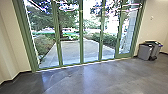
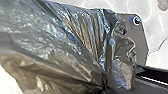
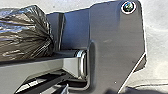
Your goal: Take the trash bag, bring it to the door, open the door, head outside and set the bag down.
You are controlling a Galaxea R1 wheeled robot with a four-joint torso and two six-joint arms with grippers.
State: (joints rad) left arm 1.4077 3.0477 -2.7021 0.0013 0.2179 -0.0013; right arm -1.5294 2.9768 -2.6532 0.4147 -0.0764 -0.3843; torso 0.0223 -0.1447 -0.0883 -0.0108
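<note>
The dark, shiny trash bag (image 2: 62,47) looms large in the left wrist view. Its plastic is drawn into tight folds that meet at my left gripper (image 2: 104,86), which is shut on the bunched neck, with loose plastic crumpled beyond it. From the right wrist view, the same trash bag (image 3: 23,33) shows beside the robot's dark plate, its folds running together to a point. Ahead in the head view stands the door (image 1: 81,35), part of a wall of tall glass panels in green frames; which panel opens I cannot tell.
Grey bins (image 1: 145,51) stand against the wall right of the glass. Smooth grey floor (image 1: 100,77) runs up to the frames. Beyond the glass, a paved path (image 1: 72,51) lies between bushes (image 1: 43,46) and trees.
</note>
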